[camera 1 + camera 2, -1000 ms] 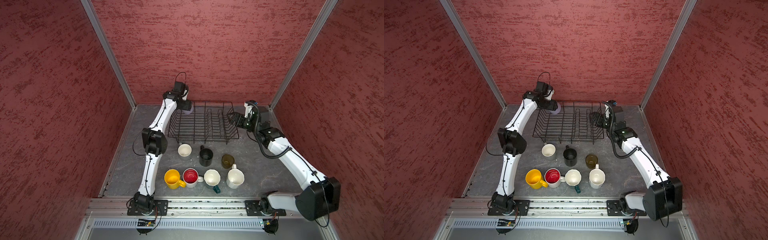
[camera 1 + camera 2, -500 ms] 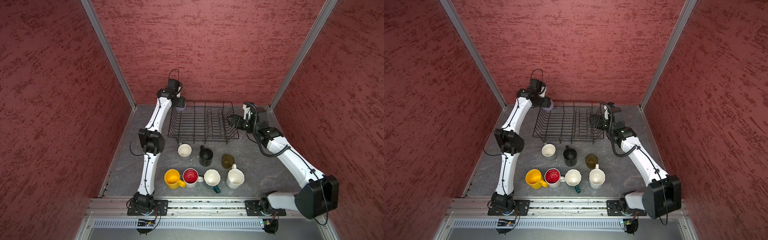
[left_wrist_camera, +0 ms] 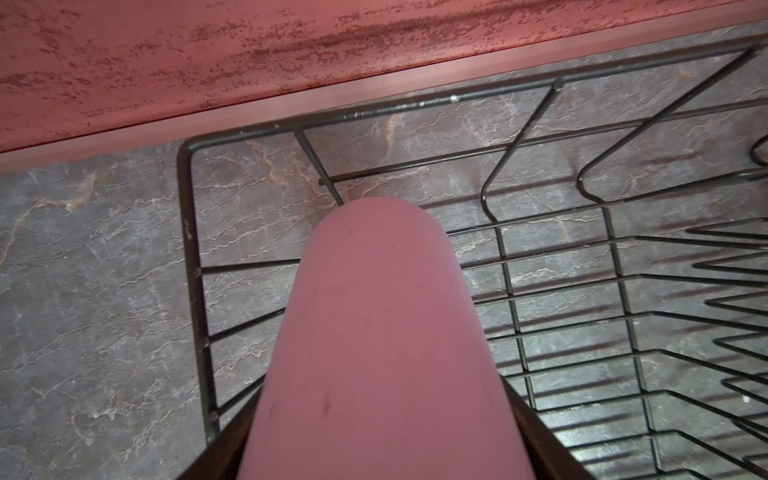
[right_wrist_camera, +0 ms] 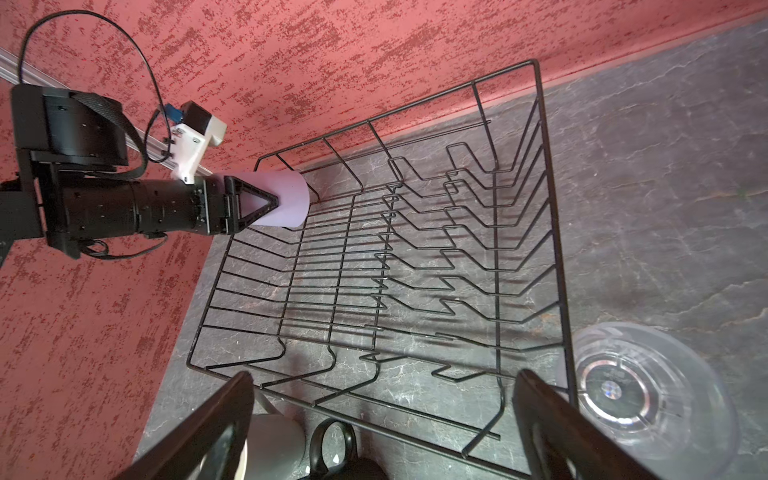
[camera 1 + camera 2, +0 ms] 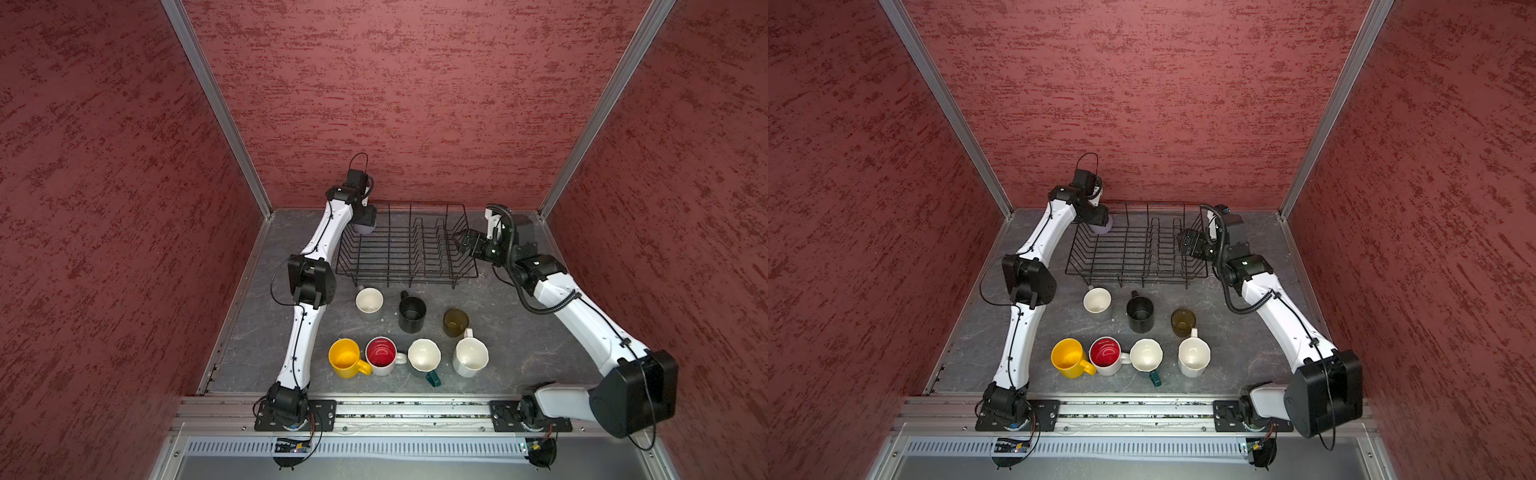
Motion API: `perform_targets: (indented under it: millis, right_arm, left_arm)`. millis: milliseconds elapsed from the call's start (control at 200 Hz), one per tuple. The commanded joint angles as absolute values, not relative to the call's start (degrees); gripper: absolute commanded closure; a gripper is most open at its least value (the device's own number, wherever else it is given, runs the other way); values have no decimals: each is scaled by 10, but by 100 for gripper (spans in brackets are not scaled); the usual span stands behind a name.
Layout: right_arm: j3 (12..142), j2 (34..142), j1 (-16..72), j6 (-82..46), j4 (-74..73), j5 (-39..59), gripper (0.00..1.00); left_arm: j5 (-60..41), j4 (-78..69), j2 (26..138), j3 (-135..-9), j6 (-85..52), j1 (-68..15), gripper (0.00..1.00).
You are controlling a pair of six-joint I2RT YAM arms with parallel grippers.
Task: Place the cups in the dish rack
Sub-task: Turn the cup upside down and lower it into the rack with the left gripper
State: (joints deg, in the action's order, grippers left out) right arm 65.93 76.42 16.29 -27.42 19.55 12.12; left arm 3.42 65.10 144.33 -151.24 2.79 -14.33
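The grey marbled table [image 5: 519,332] carries the black wire dish rack [image 5: 395,253] at its far end, a clear glass [image 4: 648,390] just beside the rack, then a grey cup [image 5: 369,301], black mug [image 5: 412,313] and amber glass [image 5: 455,322] in a row, and nearest, a yellow mug [image 5: 345,358], red-lined mug [image 5: 381,355], teal-handled cup [image 5: 424,357] and white faceted mug [image 5: 470,357].

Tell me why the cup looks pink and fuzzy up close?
Left wrist view: the lavender cup sits close to the lens, so it blurs, perhaps tinted by the red walls; right wrist view: it looks sharp and lavender.
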Motion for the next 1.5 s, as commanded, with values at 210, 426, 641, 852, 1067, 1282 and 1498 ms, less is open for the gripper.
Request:
perform_targets:
  millis: [210, 426, 641, 852, 1067, 1282, 1498]
  right_arm:
    - [660, 767, 163, -288, 184, 139, 2]
    - [657, 770, 163, -293, 179, 143, 2]
    - [657, 771, 163, -294, 177, 145, 3]
    - [656, 770, 163, -294, 178, 146, 3]
    - [658, 772, 163, -295, 176, 145, 2]
    - [662, 773, 163, -296, 174, 146, 3]
    - [673, 771, 163, -288, 204, 113, 3]
  left_arm:
    - [33, 637, 1469, -1511, 40, -143, 100]
    - [17, 647, 1482, -1510, 38, -142, 99]
    - [11, 651, 1486, -1506, 37, -142, 82]
    - [19, 655, 1486, -1506, 37, -142, 27]
    - [20, 651, 1473, -1501, 52, -143, 7]
    - [13, 624, 1442, -1470, 53, -143, 0]
    - [-12, 608, 1403, -1455, 44, -143, 0]
